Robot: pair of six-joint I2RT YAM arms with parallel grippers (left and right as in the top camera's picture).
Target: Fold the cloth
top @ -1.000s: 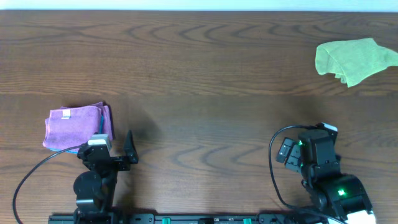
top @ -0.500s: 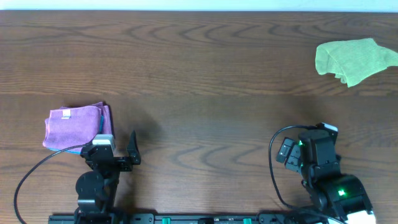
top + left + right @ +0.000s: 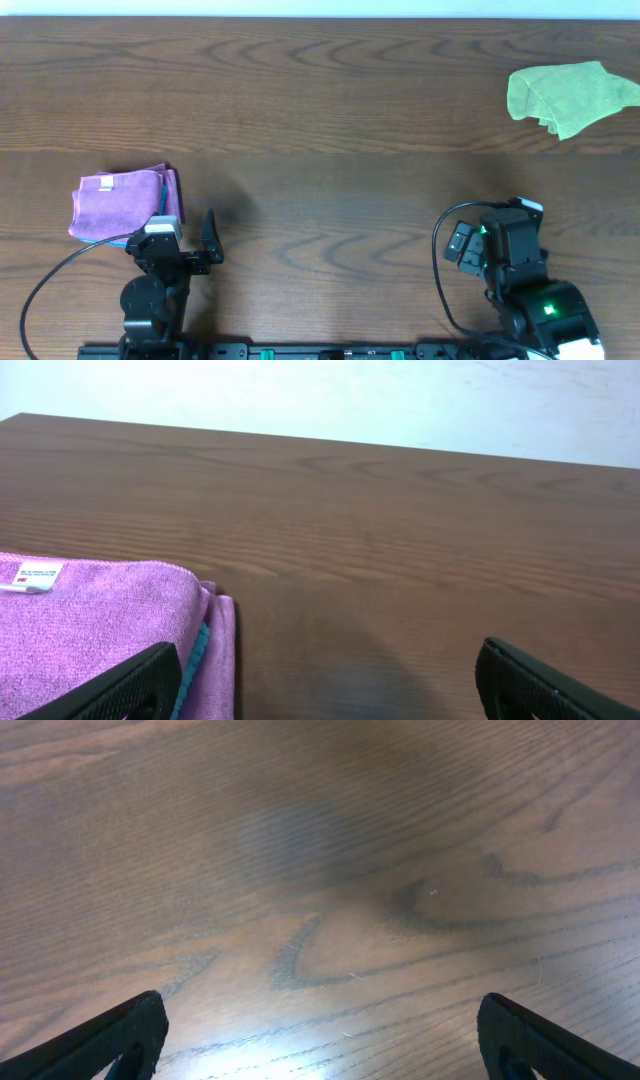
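Observation:
The purple cloth [image 3: 120,205] lies folded into a small rectangle at the table's left, its white tag [image 3: 105,183] up. In the left wrist view the cloth [image 3: 90,620] fills the lower left corner, and a blue cloth edge [image 3: 200,650] peeks out of its right side. My left gripper [image 3: 185,228] sits just right of and nearer than the cloth, open and empty; its left fingertip [image 3: 150,670] hovers over the cloth's corner. My right gripper [image 3: 495,225] is far off at the lower right, open over bare wood [image 3: 320,920].
A crumpled lime-green cloth [image 3: 570,95] lies at the far right of the wooden table [image 3: 320,120]. Cables loop beside both arm bases along the near edge.
The left gripper has stayed in almost the same spot. The cloth and the right arm have not moved.

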